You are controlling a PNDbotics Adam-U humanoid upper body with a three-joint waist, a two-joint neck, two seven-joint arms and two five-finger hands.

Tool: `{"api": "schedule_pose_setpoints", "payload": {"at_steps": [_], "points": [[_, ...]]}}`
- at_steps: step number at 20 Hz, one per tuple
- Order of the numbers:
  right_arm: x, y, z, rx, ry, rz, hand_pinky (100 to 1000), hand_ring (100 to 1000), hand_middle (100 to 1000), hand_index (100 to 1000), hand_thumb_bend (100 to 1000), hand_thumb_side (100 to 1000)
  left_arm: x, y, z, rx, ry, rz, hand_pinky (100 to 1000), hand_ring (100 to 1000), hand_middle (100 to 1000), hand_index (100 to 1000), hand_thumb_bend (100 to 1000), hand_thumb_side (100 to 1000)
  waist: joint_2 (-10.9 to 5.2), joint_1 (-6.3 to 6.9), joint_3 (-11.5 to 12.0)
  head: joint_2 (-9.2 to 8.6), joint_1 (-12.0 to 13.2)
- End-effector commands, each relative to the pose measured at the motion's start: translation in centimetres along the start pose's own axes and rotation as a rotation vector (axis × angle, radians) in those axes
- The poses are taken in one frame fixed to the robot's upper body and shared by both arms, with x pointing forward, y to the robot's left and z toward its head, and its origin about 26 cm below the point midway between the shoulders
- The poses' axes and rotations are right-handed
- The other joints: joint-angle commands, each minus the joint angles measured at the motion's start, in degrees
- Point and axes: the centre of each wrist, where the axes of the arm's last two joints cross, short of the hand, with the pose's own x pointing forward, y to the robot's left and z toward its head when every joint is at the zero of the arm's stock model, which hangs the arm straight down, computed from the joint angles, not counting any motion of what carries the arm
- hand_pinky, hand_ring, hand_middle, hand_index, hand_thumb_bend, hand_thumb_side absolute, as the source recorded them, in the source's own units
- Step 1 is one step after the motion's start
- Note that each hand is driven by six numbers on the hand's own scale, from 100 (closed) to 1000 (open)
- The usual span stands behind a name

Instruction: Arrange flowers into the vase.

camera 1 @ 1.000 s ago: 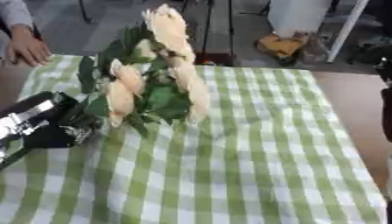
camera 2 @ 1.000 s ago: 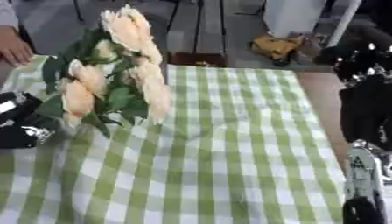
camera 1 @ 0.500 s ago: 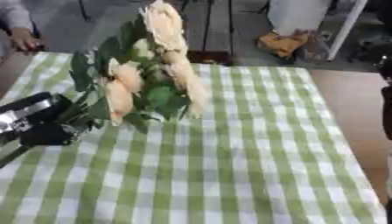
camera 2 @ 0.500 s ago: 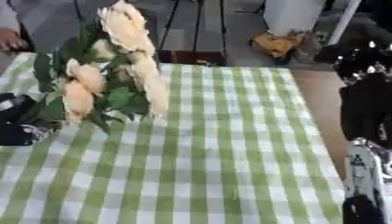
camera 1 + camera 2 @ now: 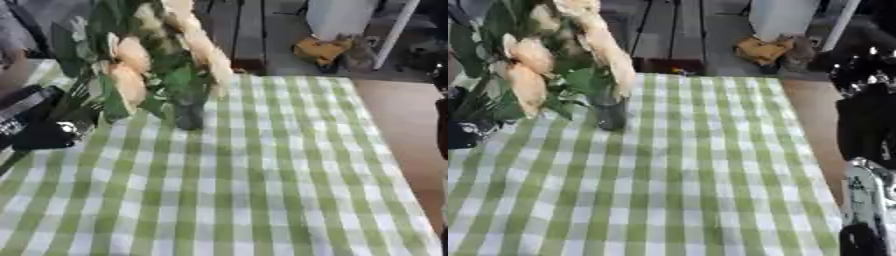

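Where the green-and-white checked cloth covered the tabletop (image 5: 262, 190):
Flowers: soft peach blooms with green leaves (image 5: 166, 55), stems at the left hand, not in the small dark glass vase (image 5: 188, 114), far left.
Left hand (image 5: 44, 132): black, beside the leaves; grip unclear.
Right hand: at the right edge of view.

Your work surface: table (image 5: 398, 130), brown top bare along right edge. Green-and-white checked cloth (image 5: 236, 190) covers rest, lying flat. Vase (image 5: 188, 114) stands upright on cloth, far-left part, empty, behind cream flowers (image 5: 131, 70) with green leaves. You may notice left hand (image 5: 39, 132) at cloth's left edge, possibly resting on it.
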Motion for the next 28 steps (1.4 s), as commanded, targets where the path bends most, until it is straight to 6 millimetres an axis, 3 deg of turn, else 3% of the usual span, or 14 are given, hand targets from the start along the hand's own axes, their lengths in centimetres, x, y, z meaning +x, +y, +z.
{"api": "schedule_pose_setpoints", "payload": {"at_steps": [1, 3, 4, 10, 22, 28], "points": [[0.7, -0.1, -0.5, 0.007, -0.024, 0.009, 649, 652, 578, 794, 100, 1000, 2.1, 1.9, 0.7, 0.084, -0.08, 0.001, 100, 100, 100, 200, 100, 288, -1.27, 0.25, 0.11, -0.2, 0.15], [0.7, -0.1, -0.4, 0.005, -0.023, 0.01, 649, 652, 578, 794, 100, 1000, 2.9, 2.2, 0.9, 0.126, -0.118, 0.023, 100, 100, 100, 197, 100, 294, -1.37, 0.24, 0.16, -0.23, 0.21], [0.7, -0.1, -0.4, 0.003, -0.023, 0.01, 648, 652, 577, 794, 100, 1000, 3.4, 2.4, 1.1, 0.156, -0.145, 0.036, 100, 100, 100, 183, 100, 367, -1.46, 0.22, 0.2, -0.2, 0.23], [0.6, -0.1, -0.4, -0.006, -0.026, 0.009, 647, 651, 577, 793, 100, 1000, 6.2, 3.4, 1.5, 0.352, -0.299, 0.154, 100, 100, 100, 165, 100, 511, -1.93, -0.11, 0.37, -0.11, 0.56], [0.4, -0.1, -0.4, -0.001, -0.027, 0.004, 647, 651, 577, 792, 100, 1000, 10.0, 4.7, 0.8, 0.56, -0.485, 0.407, 100, 100, 100, 139, 100, 689, -2.32, -0.64, 0.19, -0.38, 1.45], [0.2, -0.2, -0.4, 0.004, -0.028, 0.004, 647, 651, 577, 792, 100, 1000, 11.4, 5.5, 0.3, 0.639, -0.561, 0.459, 100, 100, 100, 134, 100, 697, -2.23, -0.62, -0.26, -1.08, 2.92]]}}
